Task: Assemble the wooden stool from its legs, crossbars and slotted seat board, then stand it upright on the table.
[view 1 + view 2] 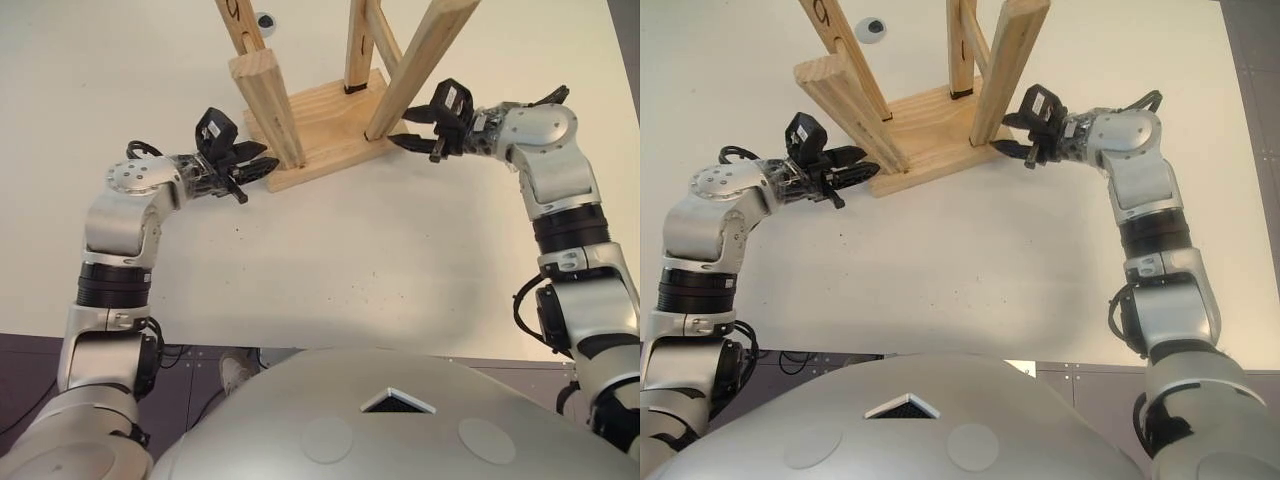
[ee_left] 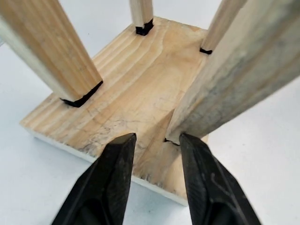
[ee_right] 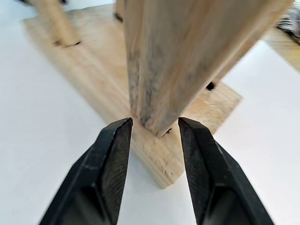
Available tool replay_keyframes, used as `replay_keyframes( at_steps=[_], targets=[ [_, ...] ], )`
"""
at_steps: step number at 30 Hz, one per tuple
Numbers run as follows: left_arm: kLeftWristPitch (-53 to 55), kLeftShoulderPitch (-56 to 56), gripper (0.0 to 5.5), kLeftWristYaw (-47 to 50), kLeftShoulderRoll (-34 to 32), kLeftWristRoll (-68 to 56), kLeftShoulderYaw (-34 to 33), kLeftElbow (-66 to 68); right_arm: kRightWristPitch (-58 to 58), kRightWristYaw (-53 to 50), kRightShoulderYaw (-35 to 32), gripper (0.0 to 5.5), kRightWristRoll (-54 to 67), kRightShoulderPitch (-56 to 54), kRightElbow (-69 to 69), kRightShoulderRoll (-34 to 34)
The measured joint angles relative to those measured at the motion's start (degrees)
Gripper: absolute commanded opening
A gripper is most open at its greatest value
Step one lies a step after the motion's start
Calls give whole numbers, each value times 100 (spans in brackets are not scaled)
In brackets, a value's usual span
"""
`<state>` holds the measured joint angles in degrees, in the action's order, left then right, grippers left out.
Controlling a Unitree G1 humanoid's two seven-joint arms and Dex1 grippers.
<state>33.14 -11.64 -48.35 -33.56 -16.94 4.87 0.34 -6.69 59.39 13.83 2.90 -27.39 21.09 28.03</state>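
A: Grip state?
B: The left end effector [image 2: 157, 138] and right end effector [image 3: 154, 122] both gape, each just short of the base of a square pale-wood leg [image 3: 187, 51] and gripping nothing.
A: The step?
B: Flipping, I'd judge. The pale wooden stool [image 1: 325, 120] sits inverted, far-centre on the white bench [image 1: 330, 260], seat board [image 2: 136, 89] down, long axis upright, legs pointing up. Clamp, then turn it.

near tabletop [image 1: 350, 260]: wide free stretch between the two arms, easy passage.
seat board [image 1: 330, 125]: flat on tabletop, blocks low travel ahead of both end effectors.
near-left leg [image 1: 268, 95]: stands just ahead of left end effector [image 2: 156, 140], fingers apart.
near-right leg [image 1: 420, 55]: its base faces the gap of the spread right end effector [image 3: 154, 123].
board centre: open room between legs; far legs [image 1: 358, 45] close the back.
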Motion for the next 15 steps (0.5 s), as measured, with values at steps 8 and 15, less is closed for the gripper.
replay_keyframes(
  at_steps=[8, 15],
  targets=[
    [-475, -60, 167, -799, -517, 159, -1, 574, -603, 531, 274, 179, 138, 359, -1064, 206],
    [-1231, -244, 167, -1850, -962, 254, 129, 883, -461, 394, 326, 179, 62, 286, -641, 174]
  ],
)
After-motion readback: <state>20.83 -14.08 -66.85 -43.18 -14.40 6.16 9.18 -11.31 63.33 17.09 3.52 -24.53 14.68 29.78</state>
